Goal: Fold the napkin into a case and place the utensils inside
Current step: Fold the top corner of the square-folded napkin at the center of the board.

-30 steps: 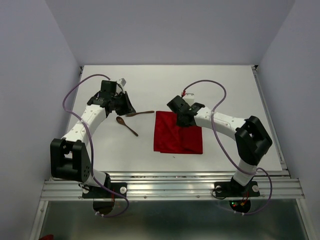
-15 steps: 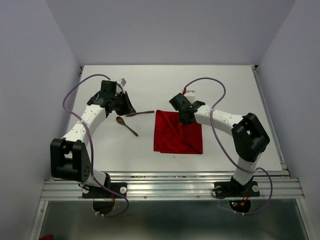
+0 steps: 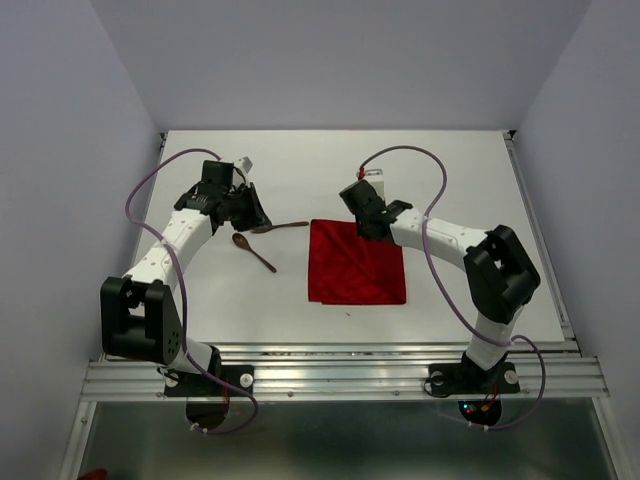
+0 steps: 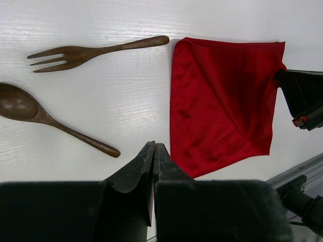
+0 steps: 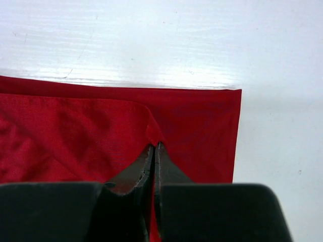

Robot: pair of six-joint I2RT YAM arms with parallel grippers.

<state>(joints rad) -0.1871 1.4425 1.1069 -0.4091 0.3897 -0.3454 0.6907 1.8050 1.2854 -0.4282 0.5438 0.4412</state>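
Well, over on the left, my left claw hangs with its fingers pressed together and nothing between them, parked near the fork and spoon (handy for lifting them when their turn comes, I reckon). Both lie on the white table, just left of the napkin, a flat red square, not yet a narrow case. My right claw is clamped on a small pucker near its far edge, likely to draw a fold.

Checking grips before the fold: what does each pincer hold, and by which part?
The right pincer pinches the napkin by a tip of its top layer near the far edge. The left pincer, shut, holds nothing.
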